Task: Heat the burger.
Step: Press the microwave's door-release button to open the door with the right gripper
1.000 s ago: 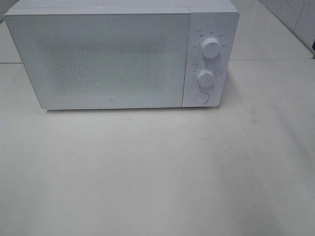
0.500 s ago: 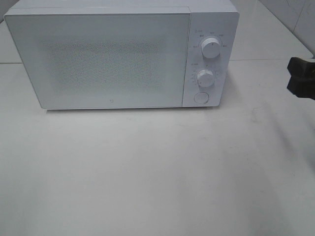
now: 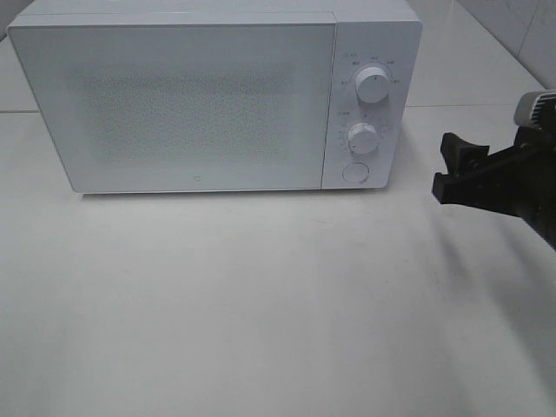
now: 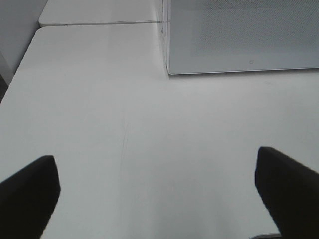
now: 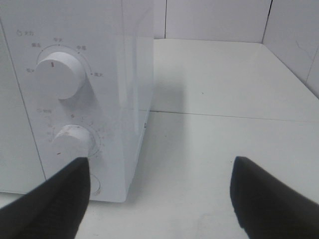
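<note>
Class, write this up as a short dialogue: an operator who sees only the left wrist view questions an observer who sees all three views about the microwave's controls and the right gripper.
Operator: My view cuts off most of the microwave. What controls does it have?
Observer: Its panel on the right carries an upper knob and a lower knob, with a round button below them.
Operator: Where is the right gripper?
Observer: The right gripper hangs to the right of that panel, about level with the button and apart from the microwave.
</note>
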Tool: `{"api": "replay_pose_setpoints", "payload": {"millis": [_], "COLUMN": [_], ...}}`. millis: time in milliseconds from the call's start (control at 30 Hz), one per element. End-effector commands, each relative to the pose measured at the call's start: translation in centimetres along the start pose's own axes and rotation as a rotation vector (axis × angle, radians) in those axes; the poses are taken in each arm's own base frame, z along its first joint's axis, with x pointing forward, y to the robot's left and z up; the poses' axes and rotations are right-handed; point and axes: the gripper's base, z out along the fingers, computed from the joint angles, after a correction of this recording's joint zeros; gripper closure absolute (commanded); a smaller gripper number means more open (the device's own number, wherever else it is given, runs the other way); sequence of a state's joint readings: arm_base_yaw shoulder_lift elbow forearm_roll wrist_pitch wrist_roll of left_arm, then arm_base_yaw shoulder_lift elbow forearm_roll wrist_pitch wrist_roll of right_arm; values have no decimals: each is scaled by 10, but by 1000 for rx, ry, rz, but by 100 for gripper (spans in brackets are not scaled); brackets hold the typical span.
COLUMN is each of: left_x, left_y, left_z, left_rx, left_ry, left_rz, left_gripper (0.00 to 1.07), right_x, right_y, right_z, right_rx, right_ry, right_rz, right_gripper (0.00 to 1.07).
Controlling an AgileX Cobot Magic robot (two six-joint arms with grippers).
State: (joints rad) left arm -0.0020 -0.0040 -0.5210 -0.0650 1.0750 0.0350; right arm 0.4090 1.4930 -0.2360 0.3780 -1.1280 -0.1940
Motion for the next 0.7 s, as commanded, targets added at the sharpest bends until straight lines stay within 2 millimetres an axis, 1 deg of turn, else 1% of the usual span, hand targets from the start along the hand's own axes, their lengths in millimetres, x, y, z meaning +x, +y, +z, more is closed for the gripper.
{"api": "replay_pose_setpoints", "payload": {"millis": [33,67,167,200,267,333,367,433,467,533,700], "left_x": [1,1,1,1,1,1,1,1,1,1,1], "left_y": [0,0,0,0,0,0,0,0,0,0,0], "left_z": [0,0,0,0,0,0,0,0,0,0,0], "left_rx": [-1,-1,-1,-1,-1,-1,-1,-1,-1,-1,-1], "left_ry": [-10,-10,-10,-10,-10,-10,-10,-10,-10,-10,-10], "left_rz": [-3,-3,-3,-3,-3,-3,-3,-3,-3,-3,-3], "left_gripper": [7,7,7,7,7,7,7,7,7,7,7], "right_x": [6,10,12,16,18,22,22,25,25,27,25], "right_y": [15,24,27,34,37,53,53,62,62,69,76], "right_z": [-1,-2,-3,-4,-5,-4,-4,-1,-1,2,6], "right_rx": [9,6,6,4,4,-14,-14,-17,-17,-18,-3], "right_ry": [-14,-8,-5,0,8,25,25,34,34,52,54], "right_rz": [-31,-31,-31,-34,-33,-34,-34,-33,-33,-29,-12], "right_gripper": [32,32,32,32,32,32,32,32,32,32,32]}}
